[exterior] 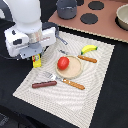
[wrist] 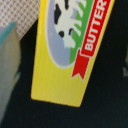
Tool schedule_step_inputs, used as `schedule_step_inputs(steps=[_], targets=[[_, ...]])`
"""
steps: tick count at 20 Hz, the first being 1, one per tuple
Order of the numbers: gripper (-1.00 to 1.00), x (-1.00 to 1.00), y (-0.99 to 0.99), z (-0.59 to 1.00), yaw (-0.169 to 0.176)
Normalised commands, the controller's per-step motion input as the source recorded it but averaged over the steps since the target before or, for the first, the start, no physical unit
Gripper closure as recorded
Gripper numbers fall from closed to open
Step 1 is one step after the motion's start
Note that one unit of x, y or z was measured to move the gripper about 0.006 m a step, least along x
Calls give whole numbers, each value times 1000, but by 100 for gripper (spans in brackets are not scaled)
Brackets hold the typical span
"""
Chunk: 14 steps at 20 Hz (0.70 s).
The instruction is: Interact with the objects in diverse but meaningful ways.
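My gripper hangs low over the butter block, at the edge of the placemat on the exterior view's left. My big white arm hides the fingers there, but they are half open; I cannot tell if they are touching the block. In the wrist view the butter block fills most of the picture. It is yellow, with a cow drawing, a green band and a red ribbon that says BUTTER (the word runs up the side). It lies partly on the black table and partly by the checked mat.

On the mat sits a tan round plate with a red tomato on it. A yellow banana lies near the plate, toward the far side. A knife with a wooden handle lies between the banana and the plate. A fork with a wooden handle lies just beside the plate on the near side. A brown sausage lies near the fork's prongs.

Behind the mat is a pink toy stove with black round burners. A grey pot stands on it.
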Motion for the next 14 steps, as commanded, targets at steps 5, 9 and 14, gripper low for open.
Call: schedule_step_inputs(steps=[5,9,14], targets=[[-100,-191,62,437,0],[-100,-23,109,415,0],[-100,346,0,324,0]])
